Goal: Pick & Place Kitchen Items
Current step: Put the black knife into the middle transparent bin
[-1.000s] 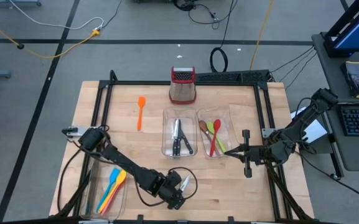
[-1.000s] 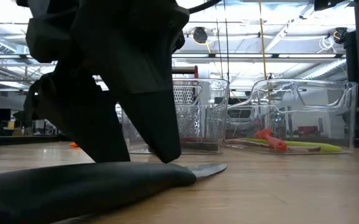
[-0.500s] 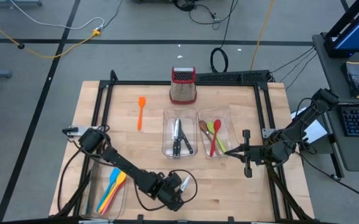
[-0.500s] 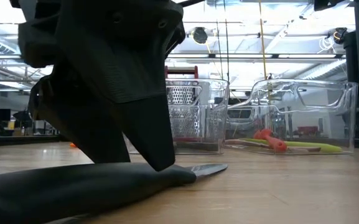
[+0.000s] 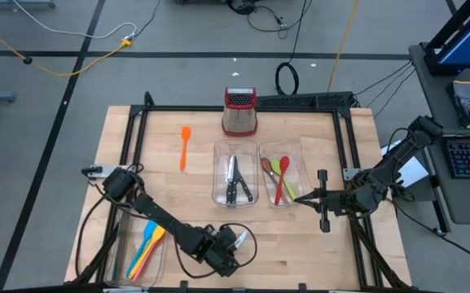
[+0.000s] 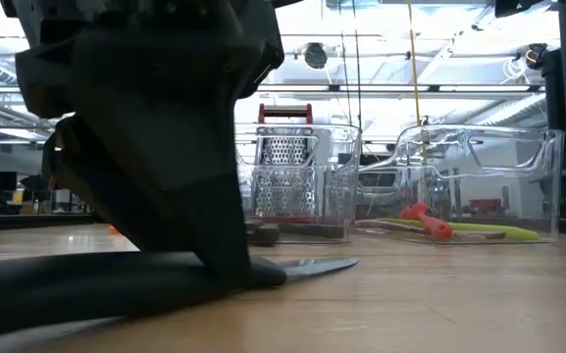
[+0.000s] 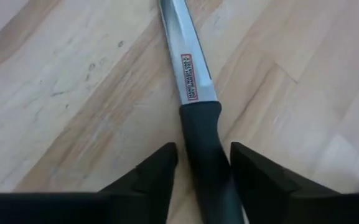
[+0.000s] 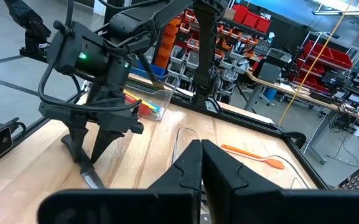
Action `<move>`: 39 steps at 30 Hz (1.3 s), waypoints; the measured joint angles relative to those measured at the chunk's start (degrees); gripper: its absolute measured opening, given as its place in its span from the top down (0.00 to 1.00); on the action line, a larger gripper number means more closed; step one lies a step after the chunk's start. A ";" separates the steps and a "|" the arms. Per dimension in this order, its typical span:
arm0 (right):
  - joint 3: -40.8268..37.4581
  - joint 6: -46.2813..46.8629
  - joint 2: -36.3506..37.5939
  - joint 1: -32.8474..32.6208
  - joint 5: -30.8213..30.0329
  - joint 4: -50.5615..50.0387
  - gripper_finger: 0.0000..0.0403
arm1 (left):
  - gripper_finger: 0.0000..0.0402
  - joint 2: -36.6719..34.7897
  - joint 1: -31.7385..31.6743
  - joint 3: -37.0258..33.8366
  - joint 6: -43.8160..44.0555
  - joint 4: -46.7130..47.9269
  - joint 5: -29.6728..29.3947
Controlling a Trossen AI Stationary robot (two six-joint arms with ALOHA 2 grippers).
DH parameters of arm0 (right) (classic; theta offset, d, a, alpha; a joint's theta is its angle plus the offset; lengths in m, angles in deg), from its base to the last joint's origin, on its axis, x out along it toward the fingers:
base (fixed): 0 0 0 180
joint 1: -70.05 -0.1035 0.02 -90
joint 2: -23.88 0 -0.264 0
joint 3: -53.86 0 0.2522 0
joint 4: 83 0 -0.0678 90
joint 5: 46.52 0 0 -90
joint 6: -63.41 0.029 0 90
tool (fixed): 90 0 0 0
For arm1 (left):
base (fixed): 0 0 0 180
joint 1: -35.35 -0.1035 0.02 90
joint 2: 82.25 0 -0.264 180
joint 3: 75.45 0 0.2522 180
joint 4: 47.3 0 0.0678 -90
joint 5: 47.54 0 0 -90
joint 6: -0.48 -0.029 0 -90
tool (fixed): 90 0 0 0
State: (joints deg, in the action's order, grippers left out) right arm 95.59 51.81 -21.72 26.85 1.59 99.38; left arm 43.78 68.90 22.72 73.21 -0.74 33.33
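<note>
A black-handled steel knife [image 7: 195, 93] lies flat on the wooden table near the front edge, its blade [image 6: 322, 265] pointing right in the low view. My left gripper [image 7: 204, 152] points steeply down over it and is open. Its two fingers stand close on either side of the black handle [image 7: 203, 134], just behind the blade. In the high view the gripper [image 5: 228, 244] covers most of the knife. My right gripper [image 5: 300, 198] waits shut, held level above the table's right side. My left gripper straddles the knife's handle [image 7: 205, 146] near its blade end, from above and lying across it. Thin slivers of table seem to show between fingertips [image 7: 167, 158] and handle, so I cannot tell whether they touch. The knife lies flat on the table.
A clear tray [image 5: 218, 194] with black-handled knives and another [image 5: 301, 163] with red, green and brown spoons stand mid-table. A third tray [image 5: 163, 252] at the front left holds blue, yellow and orange utensils. An orange spatula [image 5: 185, 146] lies loose at the back left, and a grater [image 5: 239, 111] at the far edge.
My left gripper has sunk toward the knife and shifted slightly toward the table's left edge, tipping more steeply downward. Its fingers now reach down beside the handle. The knife has shifted slightly.
</note>
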 joint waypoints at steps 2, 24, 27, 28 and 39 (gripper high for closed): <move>0.00 0.00 0.00 -0.01 0.00 0.00 1.00 | 0.64 0.00 -0.03 0.00 -1.07 0.36 0.09; 0.00 0.02 0.00 -0.01 0.00 0.03 1.00 | 0.78 0.00 0.34 0.00 -4.06 0.27 -0.95; 0.00 0.02 0.00 -0.02 0.00 0.02 1.00 | 0.80 0.00 0.34 -0.01 -4.18 0.27 -1.10; 0.00 0.02 0.00 0.00 0.00 0.02 1.00 | 0.81 0.00 0.34 0.00 -4.61 0.29 -1.38; 0.00 0.44 0.00 0.01 0.00 0.02 1.00 | 0.81 0.00 0.39 0.04 -8.66 1.73 -4.01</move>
State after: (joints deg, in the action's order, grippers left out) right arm 95.59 52.25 -21.72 26.85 1.59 99.40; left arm 43.78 69.29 22.76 64.55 0.98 29.33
